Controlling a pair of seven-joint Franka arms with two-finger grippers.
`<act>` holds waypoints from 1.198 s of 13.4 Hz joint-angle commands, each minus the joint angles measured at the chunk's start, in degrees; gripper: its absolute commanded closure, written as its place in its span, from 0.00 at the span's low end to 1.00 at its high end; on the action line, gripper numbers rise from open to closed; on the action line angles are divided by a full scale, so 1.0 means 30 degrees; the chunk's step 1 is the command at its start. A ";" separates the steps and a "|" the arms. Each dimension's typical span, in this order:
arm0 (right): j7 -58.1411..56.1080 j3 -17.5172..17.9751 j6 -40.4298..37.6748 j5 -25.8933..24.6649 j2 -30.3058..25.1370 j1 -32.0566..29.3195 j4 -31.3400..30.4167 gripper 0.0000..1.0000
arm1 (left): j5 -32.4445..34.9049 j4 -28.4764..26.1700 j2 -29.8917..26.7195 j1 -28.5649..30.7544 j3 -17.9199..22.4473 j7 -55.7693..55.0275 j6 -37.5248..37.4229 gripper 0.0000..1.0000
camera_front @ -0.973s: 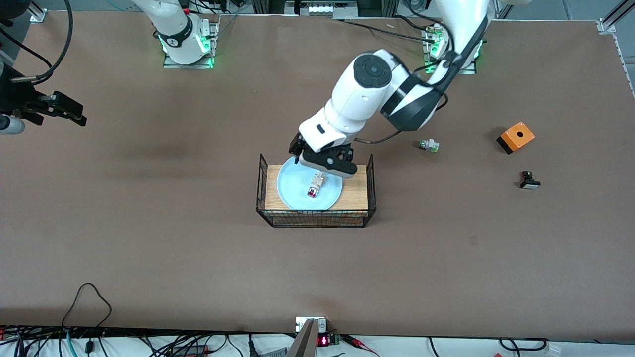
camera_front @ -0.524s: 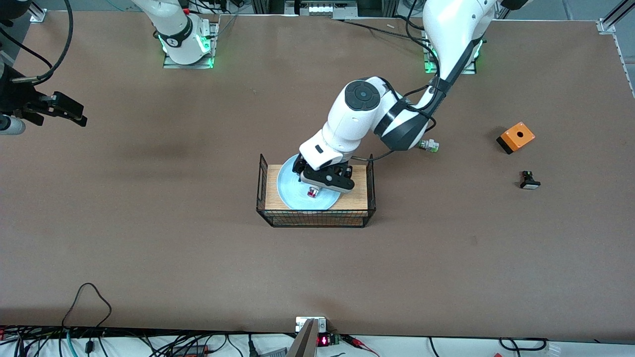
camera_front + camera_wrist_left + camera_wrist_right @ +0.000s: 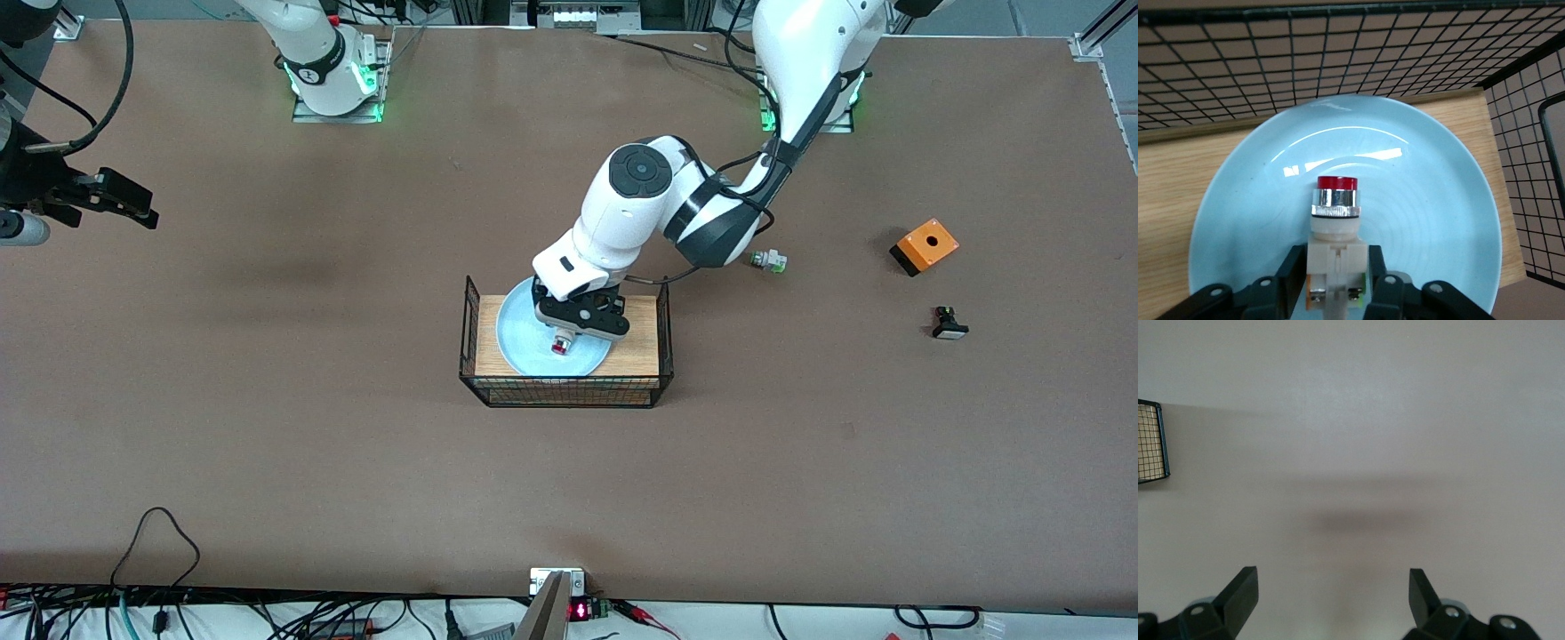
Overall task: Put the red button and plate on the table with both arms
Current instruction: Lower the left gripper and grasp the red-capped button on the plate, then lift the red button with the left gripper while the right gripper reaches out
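The red button [image 3: 560,346] lies on the light-blue plate [image 3: 520,333], which rests on the wood-topped wire basket stand [image 3: 637,348] in the middle of the table [image 3: 267,427]. My left gripper [image 3: 566,336] is down on the plate, shut on the button's beige body. In the left wrist view the fingers [image 3: 1293,270] press both sides of the button [image 3: 1337,200], whose red cap points away over the plate [image 3: 1425,193]. My right gripper [image 3: 133,206] waits open and empty high over the right arm's end of the table, also shown in the right wrist view [image 3: 1331,587].
The stand's black wire walls [image 3: 1338,53] rise close around the plate. A green-tipped white part [image 3: 768,260], an orange box [image 3: 925,245] and a black part with a white cap [image 3: 949,324] lie toward the left arm's end. The stand's corner [image 3: 1151,443] shows in the right wrist view.
My left gripper came down from above the plate's rim onto the red button and closed round its body. The right arm has hardly moved.
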 commanded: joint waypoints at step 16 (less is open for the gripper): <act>1.4836 0.1162 -0.0903 0.1693 0.0951 0.4577 0.0649 0.00 | 0.0560 -0.0906 -0.5747 0.7024 0.0047 0.6885 -1.5860 0.90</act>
